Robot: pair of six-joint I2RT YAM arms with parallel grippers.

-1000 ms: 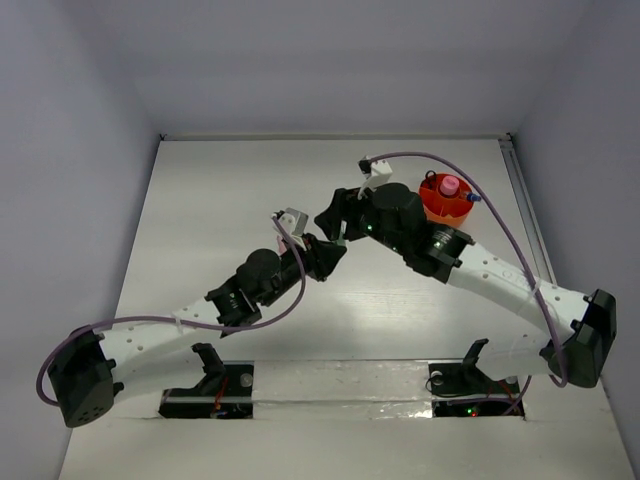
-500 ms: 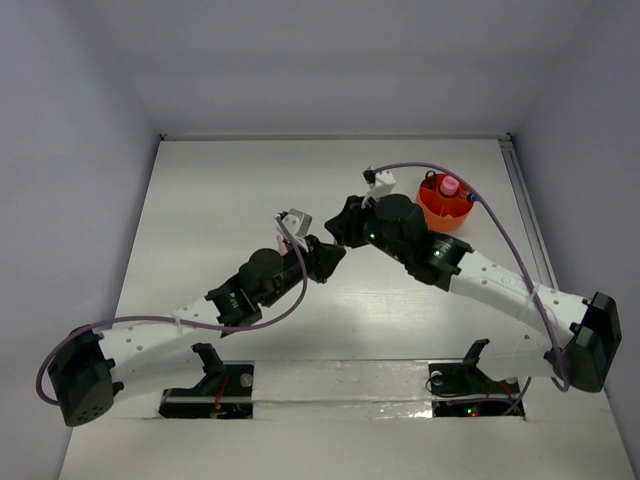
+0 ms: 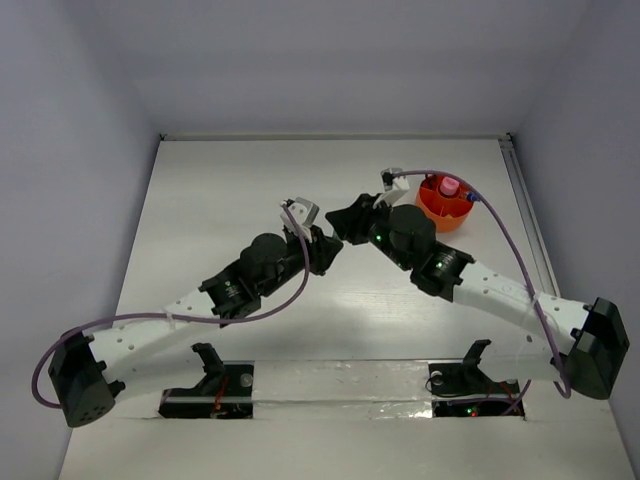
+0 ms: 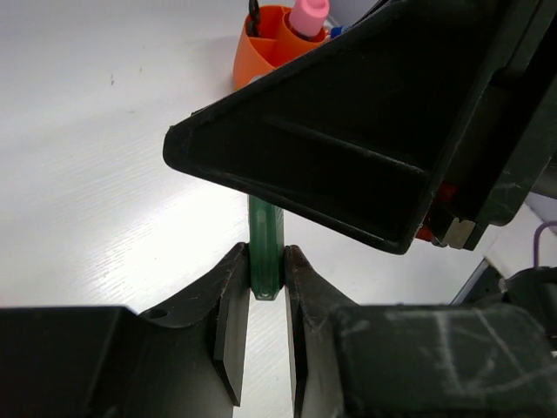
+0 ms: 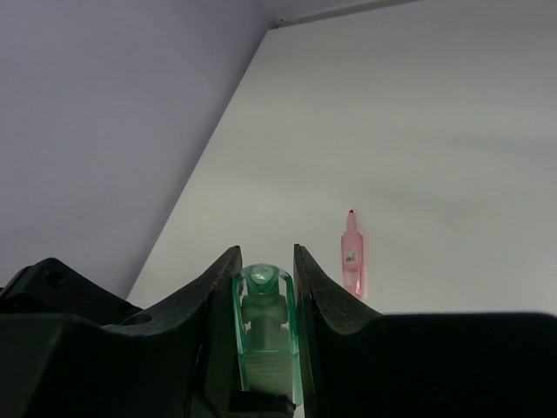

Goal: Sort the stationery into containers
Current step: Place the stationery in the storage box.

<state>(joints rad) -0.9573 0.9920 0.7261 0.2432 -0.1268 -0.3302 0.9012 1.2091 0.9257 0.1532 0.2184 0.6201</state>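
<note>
Both pincers [image 4: 265,266] [image 5: 266,261] clamp one green stick [image 4: 264,228].

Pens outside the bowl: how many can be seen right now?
2. A green pen is gripped by the left gripper and the right gripper at once; a pink pen lies flat on the table beyond. Others may be hidden under the arms.

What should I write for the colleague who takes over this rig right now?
Left gripper: shut on the green pen, mid-table.
Right gripper: shut on the same pen's other end; a handover looks under way.
Orange bowl: far right, already holds at least a pink-capped bottle.
Pink pen: lying loose on the table.
Left to do: green pen into the bowl, then the pink pen.
</note>
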